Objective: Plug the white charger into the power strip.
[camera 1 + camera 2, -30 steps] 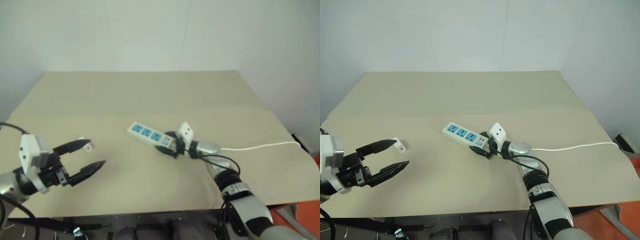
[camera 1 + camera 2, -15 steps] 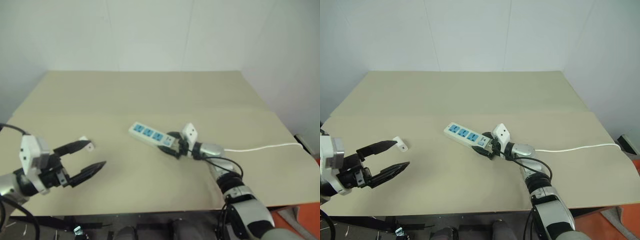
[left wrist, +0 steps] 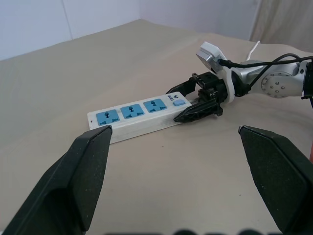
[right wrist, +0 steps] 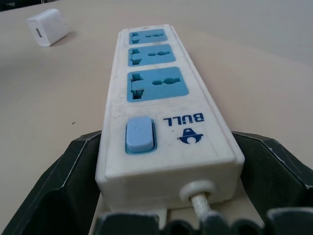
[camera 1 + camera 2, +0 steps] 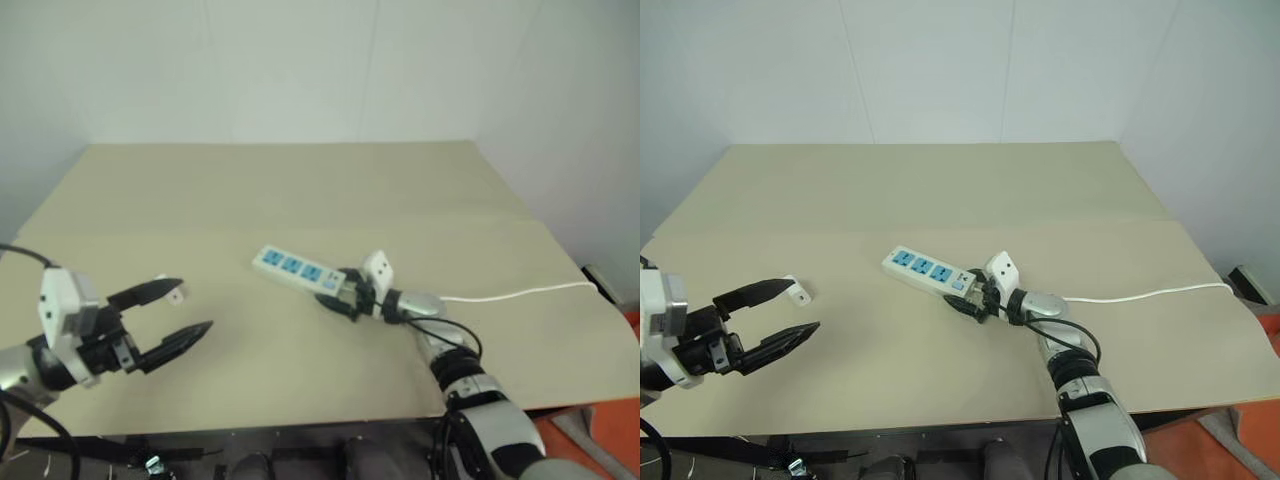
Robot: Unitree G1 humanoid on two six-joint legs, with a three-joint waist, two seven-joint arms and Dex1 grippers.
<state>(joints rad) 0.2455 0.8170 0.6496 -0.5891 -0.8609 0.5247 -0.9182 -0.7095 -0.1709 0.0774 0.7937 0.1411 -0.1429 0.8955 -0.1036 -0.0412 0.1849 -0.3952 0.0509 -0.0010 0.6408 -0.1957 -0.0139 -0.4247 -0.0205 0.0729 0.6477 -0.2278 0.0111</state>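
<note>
A long, narrow power strip [image 5: 927,271] of smooth white plastic lies flat near the middle of a matte beige table [image 5: 940,190], slanted so that its far end points left and its near end points right. Its top carries three blue sockets in a row, then a small pale-blue rounded switch [image 4: 139,136] and a printed blue logo at the end where a thin white cord [image 5: 1140,296] leaves it; the cord runs along the table to the right edge. The right gripper [image 5: 970,299] sits at this cord end with its two black fingers spread, one on each long side of the strip, the strip's end lying between them; in the right wrist view the black fingers [image 4: 78,171] flank the white casing closely, though whether they press on it cannot be told. The casing looks slightly scuffed and has rounded corners. The charger [image 5: 797,292], a small white boxy block with softened edges, lies on the table well to the left of the strip, close to the near left part of the table. The left gripper [image 5: 778,316] hangs above the near left edge with its two tapered black fingers spread wide and nothing between them; from the head views the charger appears just beyond the tip of the upper finger. A faint seam runs across the table's surface beyond the strip, which otherwise looks plain and even.
</note>
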